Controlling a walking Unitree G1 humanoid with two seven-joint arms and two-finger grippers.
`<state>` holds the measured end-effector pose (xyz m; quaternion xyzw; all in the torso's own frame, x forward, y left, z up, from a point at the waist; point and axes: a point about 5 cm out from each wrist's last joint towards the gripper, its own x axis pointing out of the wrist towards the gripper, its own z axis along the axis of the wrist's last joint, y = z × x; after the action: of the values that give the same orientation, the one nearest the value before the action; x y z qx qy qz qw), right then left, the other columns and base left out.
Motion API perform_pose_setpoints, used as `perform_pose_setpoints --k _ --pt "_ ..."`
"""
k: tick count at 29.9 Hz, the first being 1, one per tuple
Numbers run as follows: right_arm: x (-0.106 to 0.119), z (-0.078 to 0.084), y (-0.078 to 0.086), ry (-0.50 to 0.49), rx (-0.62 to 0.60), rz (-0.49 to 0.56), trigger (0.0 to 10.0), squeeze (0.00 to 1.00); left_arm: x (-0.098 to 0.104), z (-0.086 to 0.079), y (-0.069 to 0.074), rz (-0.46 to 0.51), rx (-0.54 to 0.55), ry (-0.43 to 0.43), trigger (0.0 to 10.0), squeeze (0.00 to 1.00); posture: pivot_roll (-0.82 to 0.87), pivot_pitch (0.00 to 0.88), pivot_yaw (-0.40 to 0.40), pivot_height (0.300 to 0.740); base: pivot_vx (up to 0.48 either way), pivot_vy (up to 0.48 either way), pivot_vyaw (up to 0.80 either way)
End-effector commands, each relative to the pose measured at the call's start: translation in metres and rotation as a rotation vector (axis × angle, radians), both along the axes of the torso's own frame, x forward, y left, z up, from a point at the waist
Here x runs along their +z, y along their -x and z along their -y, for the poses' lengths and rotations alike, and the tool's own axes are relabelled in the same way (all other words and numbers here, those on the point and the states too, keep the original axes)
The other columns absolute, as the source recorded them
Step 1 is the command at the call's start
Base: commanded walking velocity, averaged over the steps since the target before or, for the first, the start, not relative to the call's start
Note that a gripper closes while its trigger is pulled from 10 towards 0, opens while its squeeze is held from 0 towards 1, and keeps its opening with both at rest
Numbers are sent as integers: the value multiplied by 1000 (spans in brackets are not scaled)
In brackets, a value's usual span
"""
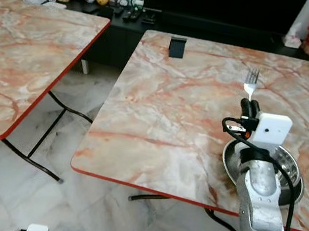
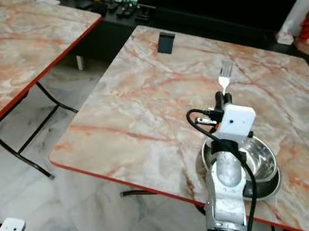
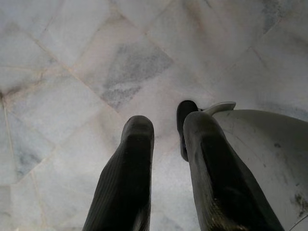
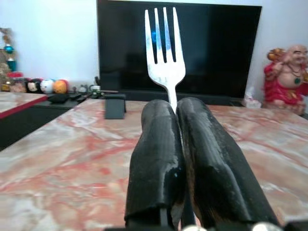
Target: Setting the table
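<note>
The left claw (image 3: 163, 144) hangs low over the pale tiled floor (image 3: 96, 72), its two fingers parted and grasping nothing. Left of centre stands a marble-patterned worktop with a red edge (image 1: 28, 53), and beside it a second marble worktop (image 1: 167, 111) carries a small black stand (image 1: 177, 47) near its far edge. On the right, the right claw (image 4: 175, 108) is clenched on a silver fork (image 1: 250, 83), tines pointing away from the robot, above the worktop just beyond a steel bowl (image 1: 288, 167) that sits near the front edge.
</note>
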<state>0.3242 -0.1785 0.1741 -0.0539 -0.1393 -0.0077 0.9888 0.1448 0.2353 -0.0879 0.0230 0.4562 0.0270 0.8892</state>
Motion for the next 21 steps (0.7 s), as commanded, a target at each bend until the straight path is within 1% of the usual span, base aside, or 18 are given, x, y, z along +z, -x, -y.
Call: perform_pose_setpoints --k 1,6,11,13,17,18,20,21 --pt "5 -2 -2 -4 4 18 10000 0 -2 6 1 -16 -7 5 10000 0 -77 0 -9 740 0 0 0" --pt "5 -1 -2 -2 2 16 10000 0 -2 14 -6 -9 -28 1 10000 0 -75 0 -10 740 0 0 0" --pt "4 -1 -2 0 -1 11 10000 0 -2 15 -6 -12 -28 -1 10000 0 -75 0 -11 740 0 0 0" --pt "4 0 -2 2 -4 8 10000 0 -3 10 -1 -20 -23 -6 10000 0 -75 0 -10 740 0 0 0" --pt "3 0 -2 2 -6 6 10000 0 -3 1 5 -28 -14 -14 10000 0 -75 0 -10 740 0 -241 0" --pt "3 0 -2 2 -8 5 10000 0 -3 -4 10 -34 -10 -18 10000 0 -76 0 -8 740 0 -240 0" --pt "3 0 -2 3 -10 3 10000 0 -4 -8 18 -43 -8 -20 10000 0 -77 0 -9 740 0 -244 0" --pt "3 0 -2 3 -10 3 10000 0 -4 -8 18 -44 -8 -21 10000 0 -76 0 -9 740 0 -247 0"
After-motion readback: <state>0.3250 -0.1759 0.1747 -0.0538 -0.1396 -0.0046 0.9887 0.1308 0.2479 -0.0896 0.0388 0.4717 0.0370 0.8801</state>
